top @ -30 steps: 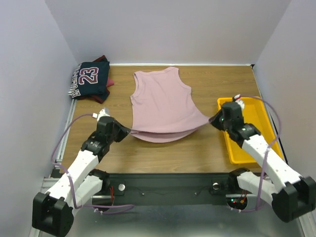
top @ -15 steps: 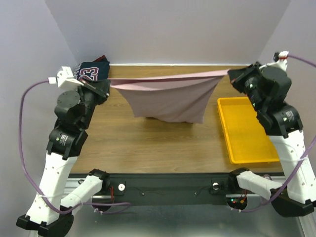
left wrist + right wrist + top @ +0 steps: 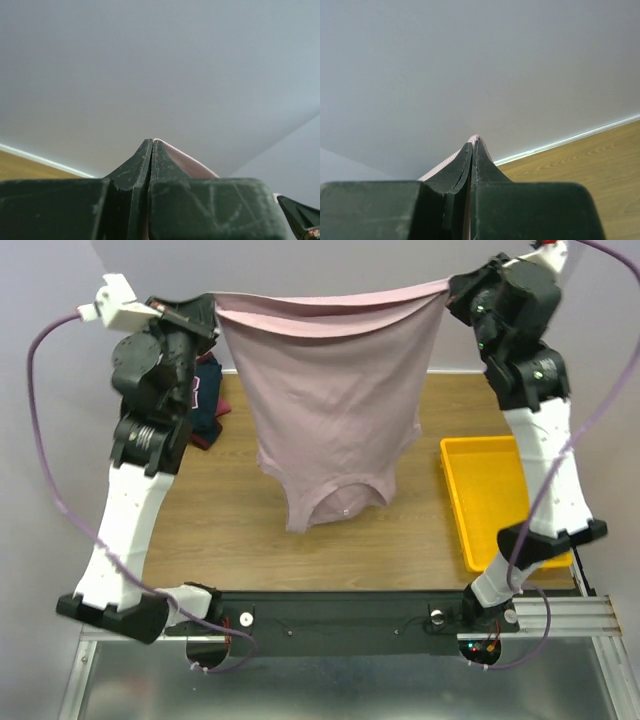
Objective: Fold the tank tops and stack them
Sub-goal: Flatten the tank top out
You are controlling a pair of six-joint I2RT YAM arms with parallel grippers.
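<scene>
The dusty pink tank top [image 3: 335, 400] is held aloft above the table [image 3: 250, 530], stretched by its hem between the two grippers. The left gripper [image 3: 207, 309] is seen at about 10 o'clock in the top view, the right gripper [image 3: 452, 288] at about 1 o'clock. The hem is drawn into a shallow sagging line between them. The garment hangs upside down, its neckline and straps at the lowest point, near the centre of the view and clear of the wood.

In the left wrist view the fingers [image 3: 142, 155] are pressed together, and a ridge of pink cloth [image 3: 185, 164] is pinched between them at their tips. In the right wrist view the fingers [image 3: 481, 160] are likewise clamped tight on a fold of the same cloth [image 3: 442, 167], which emerges toward 8 o'clock.

The navy tank top [image 3: 205, 398] lies at about 9 o'clock on the table, largely hidden behind the left arm, and a maroon edge [image 3: 204, 435] is seen at its near side. The yellow tray [image 3: 500, 502] sits at about 4 o'clock, just beside the right arm.
</scene>
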